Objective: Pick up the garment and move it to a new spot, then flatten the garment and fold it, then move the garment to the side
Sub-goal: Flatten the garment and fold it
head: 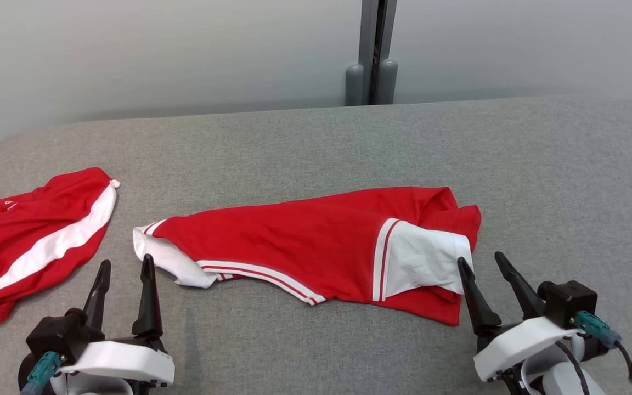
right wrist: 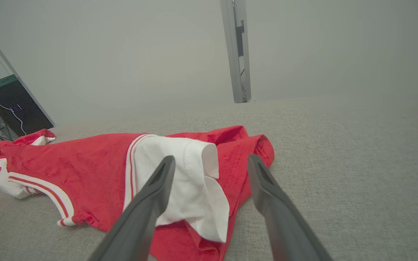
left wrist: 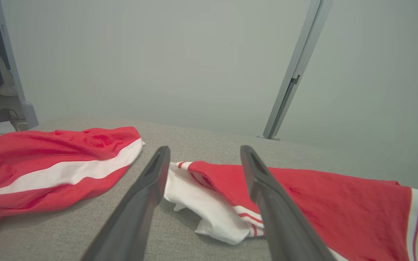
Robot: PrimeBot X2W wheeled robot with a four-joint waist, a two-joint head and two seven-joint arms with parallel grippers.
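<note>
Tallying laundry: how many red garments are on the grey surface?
2. The middle garment lies at centre; the left garment lies at the robot's left, cut off by the frame, so more may be hidden.

Red garment (head: 294,241) with white panels and striped trim; grey table (head: 316,142).

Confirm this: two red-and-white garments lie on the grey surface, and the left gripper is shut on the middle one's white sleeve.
No: the left gripper is open, holding nothing, near the middle garment's white sleeve. The left wrist view shows it.
</note>
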